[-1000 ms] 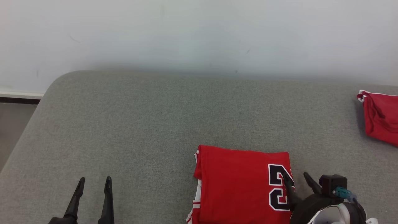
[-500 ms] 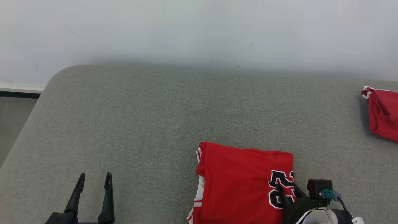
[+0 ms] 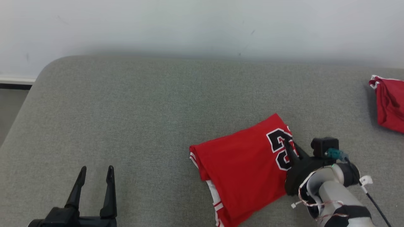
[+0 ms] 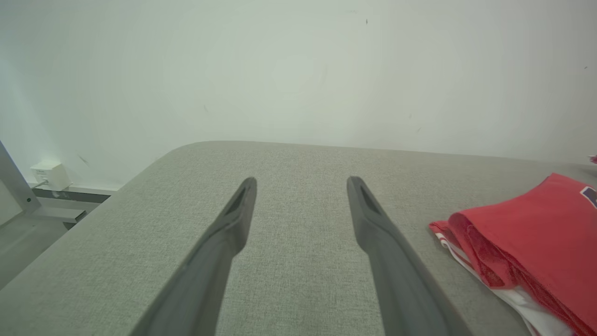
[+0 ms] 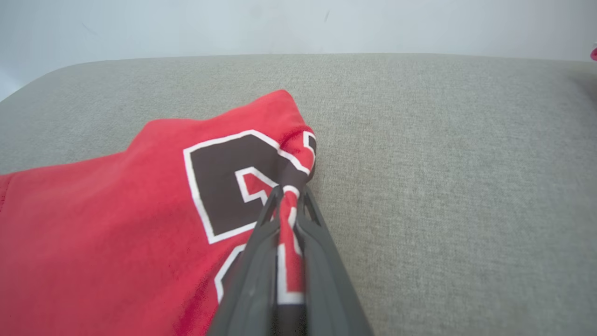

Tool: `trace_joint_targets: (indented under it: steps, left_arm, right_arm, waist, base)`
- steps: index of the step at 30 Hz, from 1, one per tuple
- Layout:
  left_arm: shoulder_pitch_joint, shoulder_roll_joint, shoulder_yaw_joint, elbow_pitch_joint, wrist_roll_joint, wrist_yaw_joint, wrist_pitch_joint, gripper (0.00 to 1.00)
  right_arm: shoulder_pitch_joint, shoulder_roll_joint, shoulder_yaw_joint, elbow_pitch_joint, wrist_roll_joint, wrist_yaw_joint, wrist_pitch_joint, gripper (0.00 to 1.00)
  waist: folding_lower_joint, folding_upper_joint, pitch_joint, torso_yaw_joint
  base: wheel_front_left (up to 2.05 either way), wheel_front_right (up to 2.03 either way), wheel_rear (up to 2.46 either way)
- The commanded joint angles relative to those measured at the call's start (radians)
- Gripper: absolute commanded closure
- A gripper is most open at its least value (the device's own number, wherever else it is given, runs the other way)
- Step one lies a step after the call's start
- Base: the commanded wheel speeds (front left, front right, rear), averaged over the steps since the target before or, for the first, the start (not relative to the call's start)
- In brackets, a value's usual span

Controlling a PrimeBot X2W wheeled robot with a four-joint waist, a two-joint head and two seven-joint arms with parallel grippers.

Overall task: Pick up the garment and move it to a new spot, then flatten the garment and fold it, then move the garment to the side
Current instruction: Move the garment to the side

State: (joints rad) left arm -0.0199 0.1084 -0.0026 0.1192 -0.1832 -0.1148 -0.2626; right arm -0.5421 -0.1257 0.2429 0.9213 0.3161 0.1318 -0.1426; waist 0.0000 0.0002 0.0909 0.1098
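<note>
Between the closed fingers [image 5: 254, 266] of the right gripper [image 3: 289, 148], the folded red garment [image 3: 243, 170] was pinched at its numbered edge, on the grey bench [image 3: 142, 126]; the left gripper [image 3: 96, 172] held its fingers spread, empty.

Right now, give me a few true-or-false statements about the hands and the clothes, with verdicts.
1. The right hand is shut on the jersey. True.
2. The left hand grips the jersey too. False: it is open, apart from it, over bare cushion.
3. The jersey lies spread out in one layer. False: it is folded, with layers showing at its edge.
4. Another red garment lies at the far right. True.
</note>
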Motion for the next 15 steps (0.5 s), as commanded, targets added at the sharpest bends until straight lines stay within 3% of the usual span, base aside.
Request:
trace_joint_targets:
  steps: [1,6,15]
  left_arm:
    - [-0.022,-0.003,-0.001,-0.008,0.002,-0.005,-0.003,0.0]
    - [-0.057,-0.004,-0.001,-0.024,0.001,-0.009,-0.003,0.0]
    - [-0.143,0.032,0.003,-0.079,0.009,-0.012,-0.003,0.0]
  right_arm:
    - [-0.042,-0.025,0.013,-0.007,0.011,-0.003,-0.003,1.0]
    - [-0.141,-0.07,0.03,-0.023,0.029,-0.003,-0.005,1.0]
    - [-0.365,-0.192,0.048,-0.055,0.047,-0.003,-0.001,1.0]
  waist:
    - [0.0,-0.0002,0.045,-0.012]
    - [0.0,-0.0002,0.12,-0.039]
    - [0.0,-0.0002,0.305,-0.152]
  base:
    - [0.0,0.0,0.0]
    - [0.0,0.0,0.0]
    - [0.0,0.0,0.0]
